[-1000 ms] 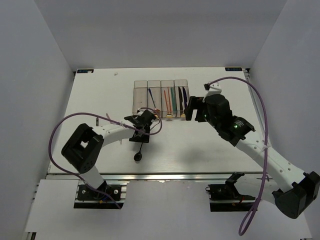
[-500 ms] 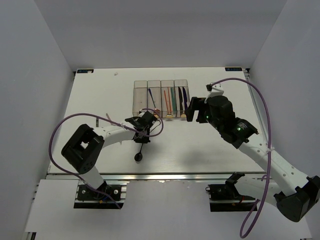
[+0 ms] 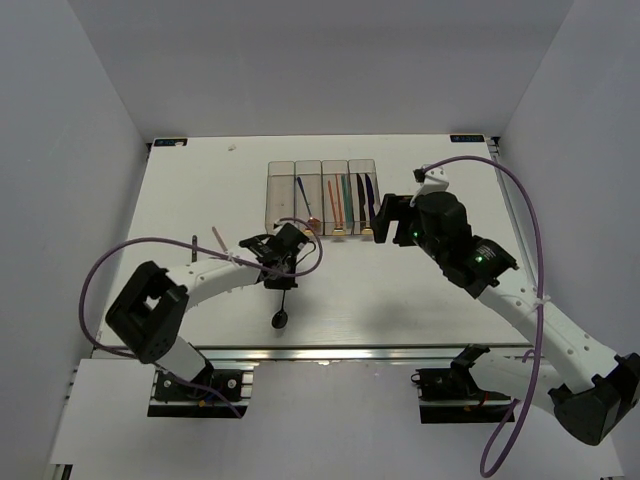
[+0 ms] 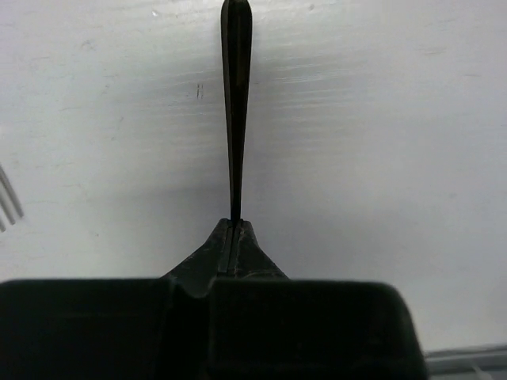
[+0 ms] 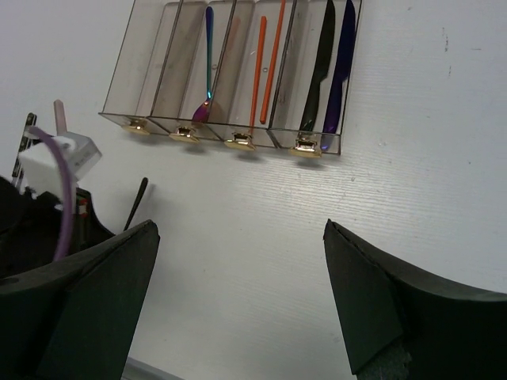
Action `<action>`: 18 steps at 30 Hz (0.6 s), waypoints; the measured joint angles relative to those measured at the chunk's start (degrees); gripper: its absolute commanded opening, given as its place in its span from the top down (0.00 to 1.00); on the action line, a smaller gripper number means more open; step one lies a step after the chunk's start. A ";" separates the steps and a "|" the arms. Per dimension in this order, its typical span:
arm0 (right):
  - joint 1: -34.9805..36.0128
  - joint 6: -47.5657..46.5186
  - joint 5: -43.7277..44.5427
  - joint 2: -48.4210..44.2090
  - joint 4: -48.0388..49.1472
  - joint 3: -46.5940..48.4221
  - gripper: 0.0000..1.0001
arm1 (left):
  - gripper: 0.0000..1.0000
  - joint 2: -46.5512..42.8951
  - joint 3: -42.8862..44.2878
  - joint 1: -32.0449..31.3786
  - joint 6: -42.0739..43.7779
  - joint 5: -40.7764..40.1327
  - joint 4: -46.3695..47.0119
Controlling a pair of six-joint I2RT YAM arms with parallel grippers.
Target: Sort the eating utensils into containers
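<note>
My left gripper (image 3: 283, 263) is shut on the thin stem of a black spoon (image 4: 236, 119), which runs straight out from the closed jaws. The spoon's bowl (image 3: 279, 318) lies toward the table's near edge. The containers (image 3: 320, 195), clear bins in a row, stand at the back. They hold an iridescent spoon (image 5: 207, 63), orange-red chopsticks (image 5: 261, 71), a black knife (image 5: 321, 71) and a blue knife (image 5: 342, 63). My right gripper (image 5: 242, 261) hangs open just right of the bins' near ends, with nothing between its jaws.
Fork tines (image 4: 8, 202) show at the left edge of the left wrist view. A pale slim piece (image 3: 217, 238) lies on the white table (image 3: 400, 290) left of my left arm. Purple cables (image 3: 130, 250) loop over both arms.
My left gripper's jaws have closed on the black spoon's stem. The left arm's elbow has swung left, uncovering more of the pale piece. The right arm has barely moved.
</note>
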 measured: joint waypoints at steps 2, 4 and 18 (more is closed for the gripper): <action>0.00 -0.04 0.52 -0.31 -0.04 0.00 0.11 | 1.00 -3.28 0.50 0.00 -0.17 0.00 -0.66; 0.00 -0.13 1.31 -0.61 -0.07 0.00 0.11 | 1.00 -6.23 2.97 0.00 -0.28 -0.33 -1.66; -2.40 -0.20 2.19 2.08 -0.42 0.02 0.11 | 1.00 17.18 46.64 6.56 1.03 -8.94 3.76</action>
